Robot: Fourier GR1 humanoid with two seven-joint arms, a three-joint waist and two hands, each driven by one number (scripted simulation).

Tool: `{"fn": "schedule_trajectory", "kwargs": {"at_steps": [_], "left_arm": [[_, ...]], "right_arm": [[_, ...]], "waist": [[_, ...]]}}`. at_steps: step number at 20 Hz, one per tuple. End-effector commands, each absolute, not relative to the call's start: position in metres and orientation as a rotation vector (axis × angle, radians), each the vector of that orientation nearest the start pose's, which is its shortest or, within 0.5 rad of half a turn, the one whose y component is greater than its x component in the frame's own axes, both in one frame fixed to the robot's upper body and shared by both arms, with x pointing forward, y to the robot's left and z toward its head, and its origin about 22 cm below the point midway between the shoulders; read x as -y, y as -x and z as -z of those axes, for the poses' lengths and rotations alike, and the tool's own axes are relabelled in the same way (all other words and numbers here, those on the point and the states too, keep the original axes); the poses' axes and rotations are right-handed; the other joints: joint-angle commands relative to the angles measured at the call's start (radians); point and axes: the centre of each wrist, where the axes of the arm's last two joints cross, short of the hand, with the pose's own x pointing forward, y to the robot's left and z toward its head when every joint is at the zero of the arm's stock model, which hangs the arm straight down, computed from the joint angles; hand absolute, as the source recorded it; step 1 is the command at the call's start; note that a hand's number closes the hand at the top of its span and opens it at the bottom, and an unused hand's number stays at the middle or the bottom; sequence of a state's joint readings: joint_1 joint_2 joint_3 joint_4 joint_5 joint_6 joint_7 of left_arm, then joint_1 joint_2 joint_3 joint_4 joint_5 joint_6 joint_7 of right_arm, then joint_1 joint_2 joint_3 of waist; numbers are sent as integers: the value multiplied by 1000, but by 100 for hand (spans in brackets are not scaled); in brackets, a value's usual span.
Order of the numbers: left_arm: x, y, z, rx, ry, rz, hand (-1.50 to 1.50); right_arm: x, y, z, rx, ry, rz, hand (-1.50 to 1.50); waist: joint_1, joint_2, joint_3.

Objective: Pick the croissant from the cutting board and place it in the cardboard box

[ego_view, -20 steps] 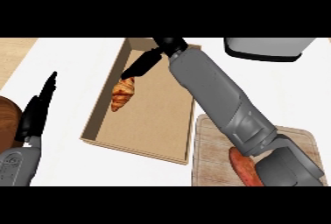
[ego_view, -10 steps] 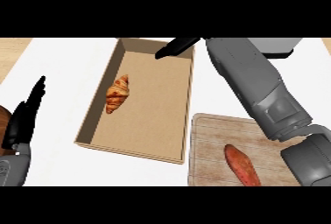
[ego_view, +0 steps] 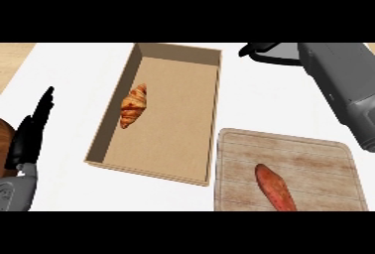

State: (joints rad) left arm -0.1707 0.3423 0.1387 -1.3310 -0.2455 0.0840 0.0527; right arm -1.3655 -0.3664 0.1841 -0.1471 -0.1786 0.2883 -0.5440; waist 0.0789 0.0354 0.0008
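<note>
The croissant [ego_view: 132,106] lies inside the box [ego_view: 210,126], left of the cutting board [ego_view: 307,154]. Left hand [ego_view: 31,134] rests, fingers straight; the right hand's fingers cannot be told. The forearm is well clear of the box wall.

A white table [ego_view: 278,99] fills nearly the whole view under even, soft light. At the upper left corner its edge gives way to a pale wooden surface [ego_view: 15,52].
</note>
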Motion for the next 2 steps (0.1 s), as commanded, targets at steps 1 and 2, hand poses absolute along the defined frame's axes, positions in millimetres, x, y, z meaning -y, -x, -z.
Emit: {"fn": "schedule_trajectory", "kwargs": {"at_steps": [1,2], "left_arm": [[-335,-289,-31,1437,-594,270,0],[-338,-290,-37,1429,-606,254,0]], "right_arm": [[245,-482,-188,1882,-124,-706,-150],[266,-478,-184,1874,-122,-732,-150]], "waist": [[4,3,0],[0,2,1]]}}
